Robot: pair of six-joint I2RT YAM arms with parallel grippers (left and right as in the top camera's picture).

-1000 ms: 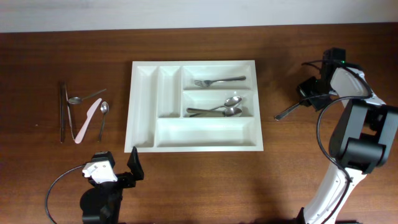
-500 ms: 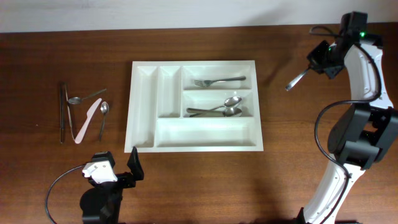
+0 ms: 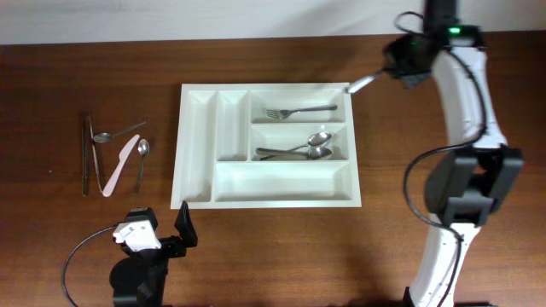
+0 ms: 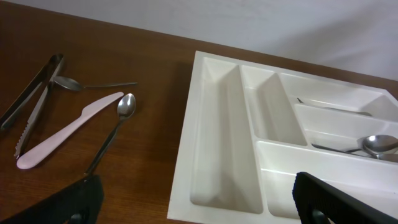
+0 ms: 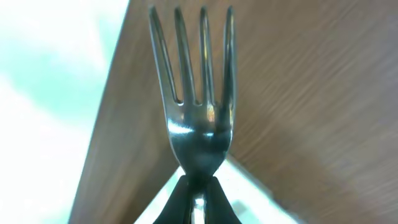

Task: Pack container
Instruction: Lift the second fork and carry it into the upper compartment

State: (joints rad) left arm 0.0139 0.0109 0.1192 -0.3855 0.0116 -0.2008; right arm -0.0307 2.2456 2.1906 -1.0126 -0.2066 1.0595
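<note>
The container (image 3: 281, 181) is a large white cutlery tray in the middle of the table, also seen in the left wrist view (image 4: 224, 162). One fork (image 3: 299, 111) lies in its top long compartment and two spoons (image 3: 307, 147) in the middle one. My right gripper (image 3: 388, 72) hovers at the tray's far right corner, shut on the handle of another fork (image 3: 363, 82). In the right wrist view that fork (image 5: 196, 118) points its tines away from the gripper (image 5: 198, 186). My left gripper (image 4: 199, 211) stands open and holds nothing, near the tray's front left corner.
Left of the tray lie metal tongs (image 3: 86, 153), a spoon (image 3: 118, 134), a pink plastic knife (image 3: 119, 165) and a second spoon (image 3: 142, 162). The two narrow compartments and the bottom long compartment hold nothing. A light wall runs behind the table's far edge.
My right arm has swung up and to the left with the fork, from the table right of the tray to the tray's far right corner. The left arm has not moved.
</note>
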